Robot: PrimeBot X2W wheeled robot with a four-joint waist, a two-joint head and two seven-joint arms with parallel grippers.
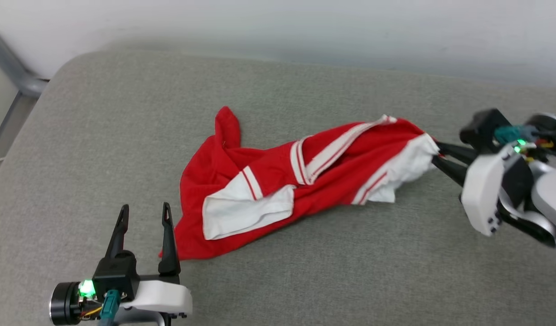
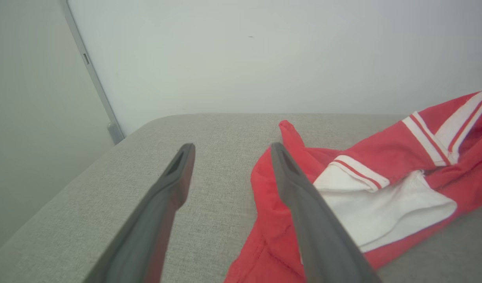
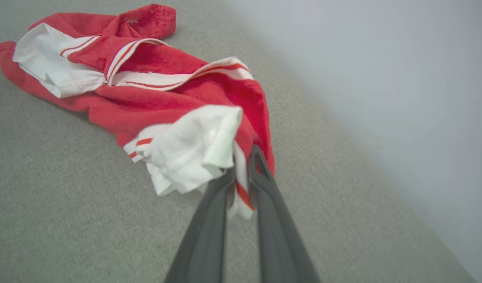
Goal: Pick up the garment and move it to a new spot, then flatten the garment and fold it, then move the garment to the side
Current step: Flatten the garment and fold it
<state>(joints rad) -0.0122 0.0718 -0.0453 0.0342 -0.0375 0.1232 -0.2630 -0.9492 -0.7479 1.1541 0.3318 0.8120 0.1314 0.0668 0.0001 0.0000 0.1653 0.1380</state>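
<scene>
Step one, the pick-up and move, looks to be in hand: the right jaws are clenched on the garment (image 1: 268, 172), their dark fingers (image 3: 264, 204) pinching a bunch of white sleeve (image 3: 193, 145) and striped trim right at the tips. The rest of the red jersey trails away from those tips in a crumpled heap across the grey cushion (image 1: 305, 280), reaching as far as the left jaws. The left jaws stand released, fingers (image 1: 169, 235) spread wide and holding nothing. The cloth's red edge lies just beside the finger nearer the right jaws, and whether it touches I cannot tell

By my reading nothing is flattened or folded yet. The next move calls for the right jaws to hold their pinch and lift or drag the cloth to its new spot, taking care that the thin bite of sleeve does not slip out. The left jaws could take the red edge beside them to share the load

The right wrist view shows the pinch itself, cloth squeezed between the two fingers, which the head view gives small and from the side. The left wrist view shows the second white sleeve (image 2: 382, 204) lying open just beyond its jaws, and a metal rail (image 2: 95, 82) against the wall past the cushion's far corner
</scene>
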